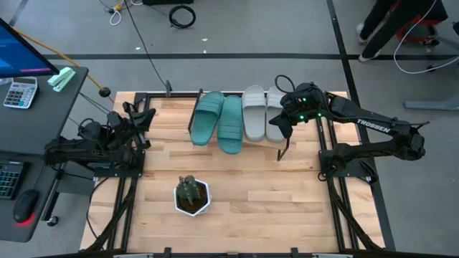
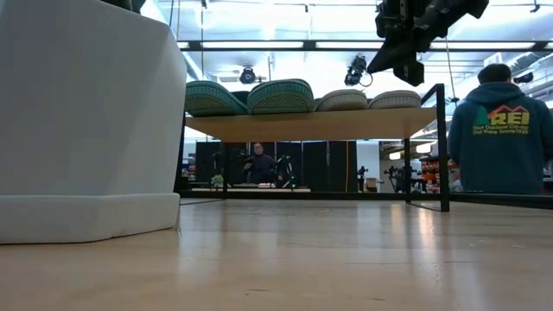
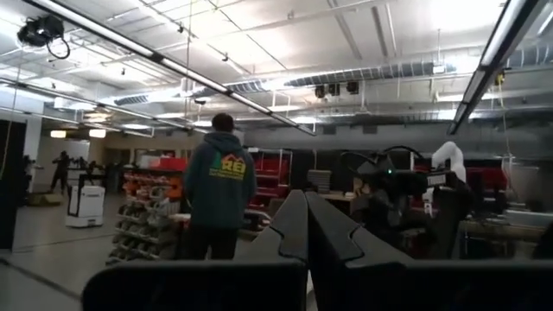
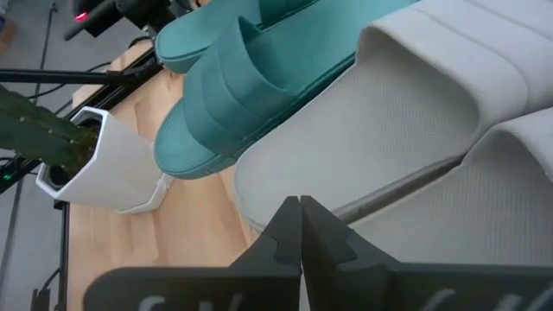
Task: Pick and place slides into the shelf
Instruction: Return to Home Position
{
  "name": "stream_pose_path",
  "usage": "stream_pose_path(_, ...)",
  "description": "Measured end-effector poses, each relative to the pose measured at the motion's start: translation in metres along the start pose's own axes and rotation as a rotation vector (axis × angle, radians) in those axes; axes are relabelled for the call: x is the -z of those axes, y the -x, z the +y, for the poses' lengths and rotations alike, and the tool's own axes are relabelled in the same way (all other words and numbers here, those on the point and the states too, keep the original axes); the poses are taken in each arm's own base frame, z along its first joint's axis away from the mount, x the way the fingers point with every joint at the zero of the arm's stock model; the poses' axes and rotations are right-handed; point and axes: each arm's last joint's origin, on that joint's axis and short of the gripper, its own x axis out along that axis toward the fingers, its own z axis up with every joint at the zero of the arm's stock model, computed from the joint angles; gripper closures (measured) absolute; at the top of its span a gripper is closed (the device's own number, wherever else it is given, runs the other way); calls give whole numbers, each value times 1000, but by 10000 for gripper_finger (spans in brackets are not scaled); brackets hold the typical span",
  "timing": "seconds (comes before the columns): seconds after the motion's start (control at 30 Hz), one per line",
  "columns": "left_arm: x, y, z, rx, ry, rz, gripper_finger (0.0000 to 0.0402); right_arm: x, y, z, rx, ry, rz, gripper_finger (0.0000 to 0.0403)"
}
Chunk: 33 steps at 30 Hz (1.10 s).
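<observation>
Off the table's left side, you had a dark side desk (image 1: 43,115) carrying a calculator (image 1: 20,92) and a mouse (image 1: 25,204). Just beside it, at the left edge of the wooden tabletop (image 1: 251,186), the left arm was held raised. The left gripper (image 3: 304,207) had its jaws pressed together on nothing, and it pointed out into a dim room with strip lights (image 3: 505,39) along the ceiling. Near the front of the tabletop, left of centre, the potted plant (image 1: 192,195) stood in its white pot, well apart from the rack. At the back edge you had the shelf (image 2: 302,125), its light plank raised on thin black legs. All four sandals lay side by side on top of it. The teal slides (image 1: 219,120) took the left half, touching each other, with the leftmost one slanted outward at its near end. The grey-white slides (image 1: 262,113) took the right half, lying straight and close together. The right gripper (image 4: 300,207) hung above the shelf's right end, over the outermost grey sandal. The low view showed it clear of that sandal, its jaws together and holding nothing. Beyond the table's right side, a person (image 2: 501,130) in a hooded top stood with back turned.
</observation>
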Motion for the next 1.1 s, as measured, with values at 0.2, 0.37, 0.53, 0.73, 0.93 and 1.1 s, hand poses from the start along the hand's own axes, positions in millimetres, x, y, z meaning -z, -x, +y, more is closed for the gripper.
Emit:
stream_pose_path(0.2, 26, 7, 0, -7, 49, -74, 401, 0, -1, -2, 6, -22, 1, 403)
stream_pose_path(0.37, 46, 20, 3, -11, 107, -183, 401, 0, -1, -2, 2, -41, 3, 403)
stream_pose_path(0.53, 53, 22, 4, -21, 107, -168, 401, 0, -1, -1, -5, -58, 7, 403)
stream_pose_path(0.73, 57, 21, 3, -19, 57, -132, 401, 0, -1, -1, -4, -58, 8, 403)
stream_pose_path(0.93, 59, 21, 2, -16, 19, -106, 401, 0, -1, -1, -4, -58, 9, 403)
stream_pose_path(1.1, 61, 22, 2, -7, 17, -84, 401, 0, 0, -1, -4, -51, 9, 403)
